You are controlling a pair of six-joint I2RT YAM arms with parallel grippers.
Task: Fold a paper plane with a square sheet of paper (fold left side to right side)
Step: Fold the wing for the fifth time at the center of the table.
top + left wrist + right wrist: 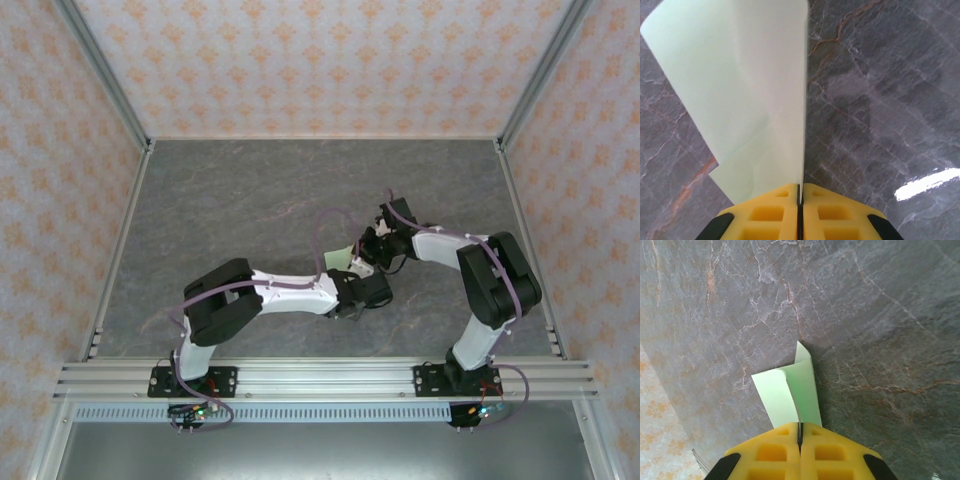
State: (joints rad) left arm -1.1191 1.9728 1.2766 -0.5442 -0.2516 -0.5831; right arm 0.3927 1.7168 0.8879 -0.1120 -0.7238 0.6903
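Note:
The square sheet of paper (338,258) is pale green and curled over on itself, held up near the middle of the table. In the left wrist view the sheet (740,90) rises from my left gripper (800,187), whose yellow fingers (765,215) are shut on its straight edge. Two overlapping layers show there. In the right wrist view a narrower curled part of the sheet (790,395) comes out of my right gripper (800,426), which is shut on it. From above, my left gripper (350,275) and right gripper (365,258) sit close together at the paper.
The table (250,200) is a dark grey marbled surface, walled by patterned panels (320,60) at the back and sides. A metal rail (320,375) carrying both arm bases runs along the near edge. A bright glare spot (925,184) lies on the table.

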